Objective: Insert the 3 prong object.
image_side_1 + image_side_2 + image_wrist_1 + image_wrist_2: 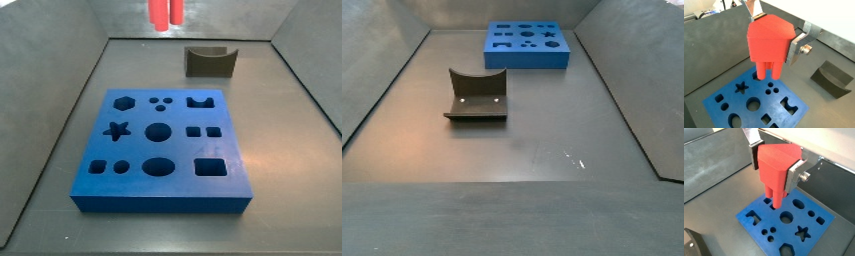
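My gripper (774,35) is shut on the 3 prong object (769,42), a red peg with a blocky body and narrow prongs pointing down. Both wrist views show it, with a silver finger on each side of its body (774,167). It hangs above the blue block (776,102) with shaped holes, with the prongs clear of the top face (767,222). The three small round holes (769,90) lie a little beyond the prong tips. In a side view only the prongs (166,13) show, at the upper edge, high over the block (167,195). The gripper is out of that view.
A dark grey curved block (209,60) stands on the floor behind the blue block and shows in a wrist view (832,77). It stands in the middle of the floor in a side view (476,95), with the blue block (529,60) at the far end. Grey walls enclose the floor.
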